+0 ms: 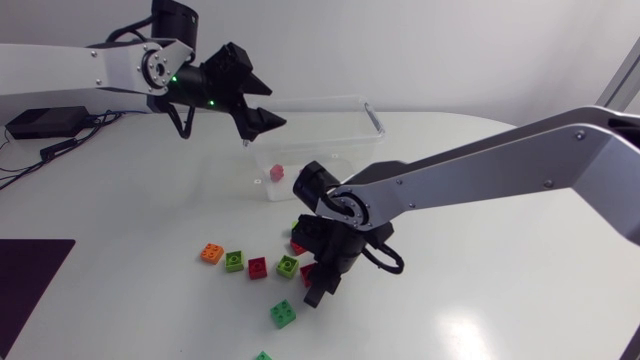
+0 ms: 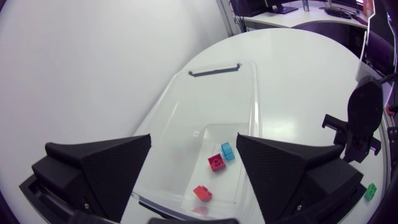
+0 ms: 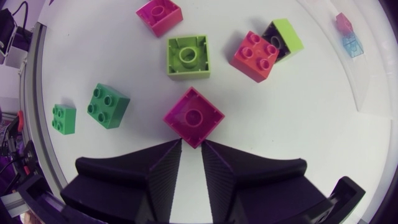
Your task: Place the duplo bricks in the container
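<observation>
The clear plastic container (image 1: 345,125) stands at the back of the table with a red brick (image 1: 277,173) in it. My left gripper (image 1: 262,110) hangs open above its near end. From the left wrist, the container (image 2: 205,99) lies under the gripper (image 2: 194,142), holding two red bricks (image 2: 216,162) and a blue one (image 2: 228,151). My right gripper (image 1: 318,288) is down among loose bricks. In the right wrist view the gripper (image 3: 192,144) is nearly shut at the near corner of an upturned magenta brick (image 3: 194,115), leaving a narrow gap.
Loose bricks lie in front of the container: orange (image 1: 211,253), green (image 1: 234,261), red (image 1: 258,267), lime (image 1: 288,266), green (image 1: 283,313). Ahead of the right gripper are a lime brick (image 3: 188,56), a red one (image 3: 256,55) and two green ones (image 3: 107,106).
</observation>
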